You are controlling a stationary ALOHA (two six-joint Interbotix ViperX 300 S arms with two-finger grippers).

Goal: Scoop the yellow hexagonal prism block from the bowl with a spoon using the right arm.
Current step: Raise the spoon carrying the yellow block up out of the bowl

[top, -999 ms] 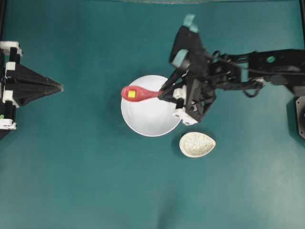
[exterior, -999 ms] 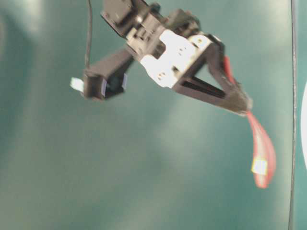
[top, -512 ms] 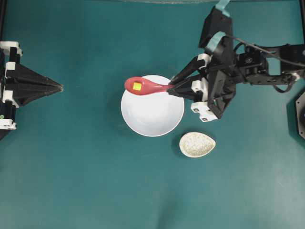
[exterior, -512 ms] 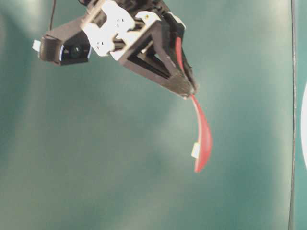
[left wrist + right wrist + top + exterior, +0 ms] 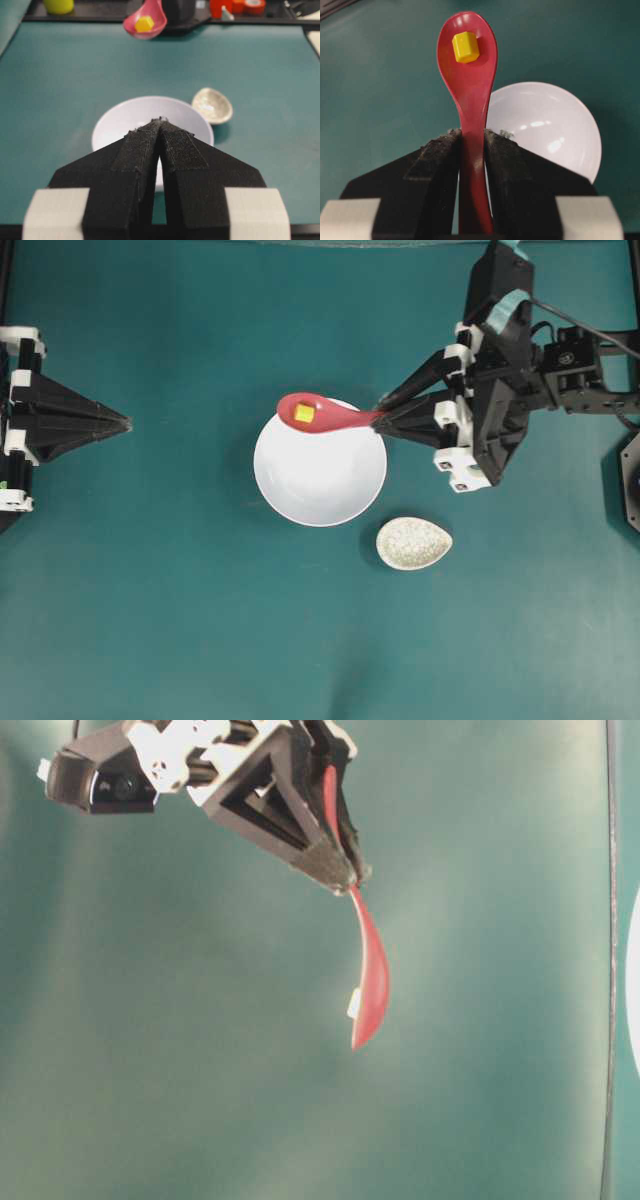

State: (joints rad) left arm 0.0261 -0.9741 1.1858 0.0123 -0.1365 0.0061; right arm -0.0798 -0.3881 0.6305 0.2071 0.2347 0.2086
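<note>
The red spoon (image 5: 325, 416) is held level in the air by its handle, my right gripper (image 5: 380, 418) shut on it. In its scoop lies the yellow hexagonal prism block (image 5: 304, 413), seen close up in the right wrist view as the block (image 5: 465, 47) on the spoon (image 5: 470, 75). The scoop hangs over the far rim of the white bowl (image 5: 320, 480), which looks empty below it. The right gripper (image 5: 472, 134) clamps the handle between both fingers. My left gripper (image 5: 128, 423) rests shut at the left edge, apart from the bowl (image 5: 125, 115).
A speckled beige spoon rest (image 5: 414, 543) lies just right of the bowl's near side. In the left wrist view, small coloured objects (image 5: 235, 6) sit along the dark ledge beyond the far end of the mat. The right arm's body (image 5: 560, 370) stretches in from the right edge.
My right gripper has risen and drawn back to the right with the spoon, carrying the block from the bowl's left rim toward its far rim. The left gripper stayed still.
</note>
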